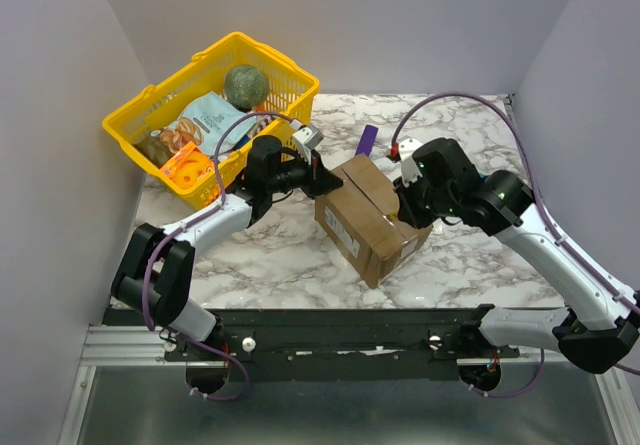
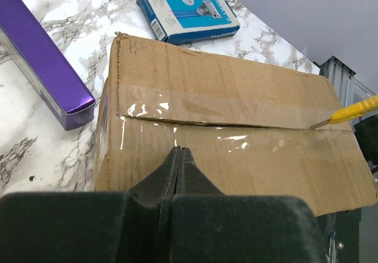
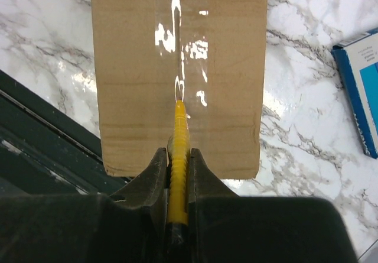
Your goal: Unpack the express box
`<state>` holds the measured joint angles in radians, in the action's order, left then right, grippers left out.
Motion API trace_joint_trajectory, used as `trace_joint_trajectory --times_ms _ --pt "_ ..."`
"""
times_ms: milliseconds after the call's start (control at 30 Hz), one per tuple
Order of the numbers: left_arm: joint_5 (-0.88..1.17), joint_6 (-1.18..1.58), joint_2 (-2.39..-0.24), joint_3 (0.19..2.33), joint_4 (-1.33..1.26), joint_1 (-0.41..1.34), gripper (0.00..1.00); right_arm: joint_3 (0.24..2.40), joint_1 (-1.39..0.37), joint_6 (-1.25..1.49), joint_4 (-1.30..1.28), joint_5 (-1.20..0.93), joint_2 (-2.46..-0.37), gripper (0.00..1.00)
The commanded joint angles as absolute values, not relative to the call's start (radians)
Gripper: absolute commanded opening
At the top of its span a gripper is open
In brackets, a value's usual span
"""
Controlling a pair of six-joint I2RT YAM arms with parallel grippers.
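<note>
The brown express box [image 2: 236, 91] has glossy tape [image 2: 147, 106] along its seam.

High rear overview; two close wrist views, opposite ends, shared express box [image 1: 370, 220]

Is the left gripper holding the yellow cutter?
No, the right gripper clamps the yellow cutter; the left gripper is shut on nothing by the box.

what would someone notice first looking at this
The brown express box sits mid-way across the marble table, and the right gripper clamps a yellow utility knife whose tip rests on the box's taped seam. The left gripper is shut at the box's opposite end. Behind to the left stands a bright, full yellow shopping basket.
</note>
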<state>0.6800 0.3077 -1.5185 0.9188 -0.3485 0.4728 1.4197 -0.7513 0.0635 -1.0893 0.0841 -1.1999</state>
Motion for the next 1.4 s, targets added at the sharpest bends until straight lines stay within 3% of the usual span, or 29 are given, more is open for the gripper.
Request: trace_joint_trajectory --times_ms 0,200,233,300,367,433,533,1033,1300,1367 --pt "0.532 0.244 -1.575 0.891 -0.186 0.454 0.0 1.382 -0.742 0.043 -1.264 0.031 -1.158 0.0" --pt "0.705 0.223 -1.487 0.925 -0.244 0.466 0.02 1.39 -0.741 0.029 -1.215 0.043 -1.178 0.0" --pt "0.718 0.177 -1.444 0.927 -0.256 0.471 0.13 1.399 -0.741 0.026 -1.2 0.044 -1.183 0.0" --pt "0.758 0.088 -1.393 0.908 -0.261 0.491 0.21 1.417 -0.739 0.018 -1.19 0.043 -1.206 0.0" --pt "0.759 -0.087 -1.312 0.872 -0.258 0.517 0.37 1.451 -0.739 0.011 -1.187 0.028 -1.232 0.0" --pt "0.759 -0.217 -1.252 0.842 -0.249 0.566 0.46 1.466 -0.738 0.011 -1.177 0.018 -1.247 0.0" --pt "0.785 -0.428 -1.226 0.787 -0.22 0.62 0.52 1.502 -0.736 0.009 -1.166 0.018 -1.287 0.01" --pt "0.779 -0.624 -1.374 0.735 -0.425 0.772 0.54 1.585 -0.721 -0.017 -1.181 0.006 -1.396 0.01" --pt "0.819 -0.822 -1.433 0.856 -0.126 0.773 0.53 1.54 -0.65 -0.017 -1.173 -0.028 -1.37 0.0" --pt "0.804 -0.818 -1.457 0.888 -0.057 0.773 0.49 1.539 -0.649 -0.021 -1.175 -0.025 -1.359 0.0"
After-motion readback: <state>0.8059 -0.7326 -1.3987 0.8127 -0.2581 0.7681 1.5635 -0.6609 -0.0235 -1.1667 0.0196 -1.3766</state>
